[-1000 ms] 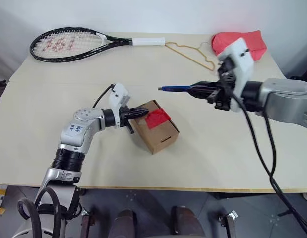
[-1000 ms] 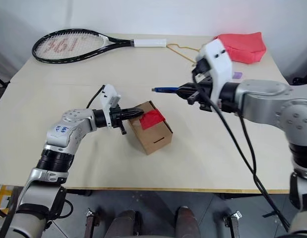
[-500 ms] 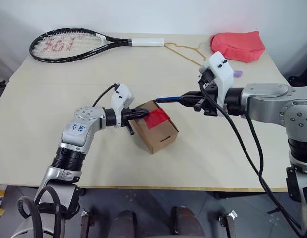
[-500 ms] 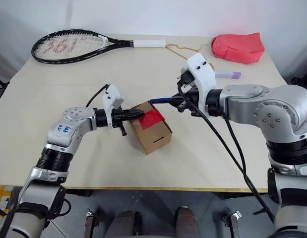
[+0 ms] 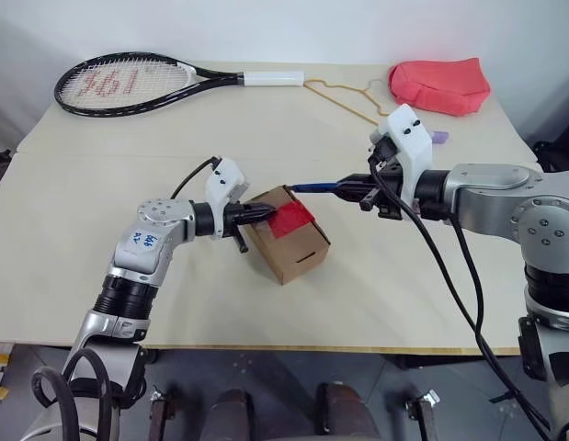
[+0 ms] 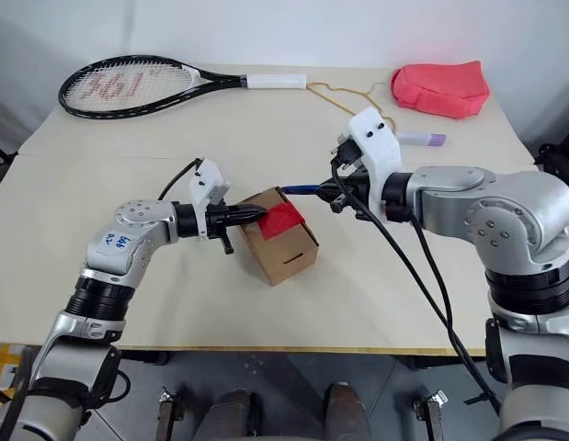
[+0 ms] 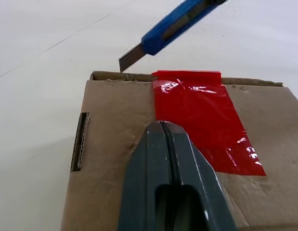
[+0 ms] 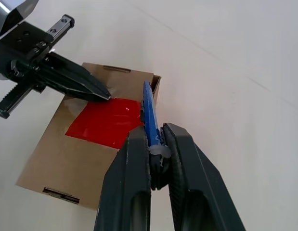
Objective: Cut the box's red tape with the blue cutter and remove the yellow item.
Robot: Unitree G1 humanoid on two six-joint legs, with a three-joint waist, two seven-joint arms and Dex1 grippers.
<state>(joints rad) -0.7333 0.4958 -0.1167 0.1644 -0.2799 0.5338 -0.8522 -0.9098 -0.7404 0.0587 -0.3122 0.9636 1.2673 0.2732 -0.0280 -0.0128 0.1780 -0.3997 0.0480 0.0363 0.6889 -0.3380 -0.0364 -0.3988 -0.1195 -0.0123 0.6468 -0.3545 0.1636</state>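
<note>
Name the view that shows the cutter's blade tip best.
The left wrist view: the blue cutter hangs close up, bare blade just above the box edge. In the right wrist view it runs lengthwise; in the eye views it is small.

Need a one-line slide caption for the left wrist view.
Shut left gripper presses on the box beside the red tape as the blue cutter blade nears its edge.

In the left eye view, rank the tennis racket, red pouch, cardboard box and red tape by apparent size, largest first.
1. Tennis racket
2. Red pouch and cardboard box: look alike, and the box lies nearer the camera, so unranked
3. Red tape
</note>
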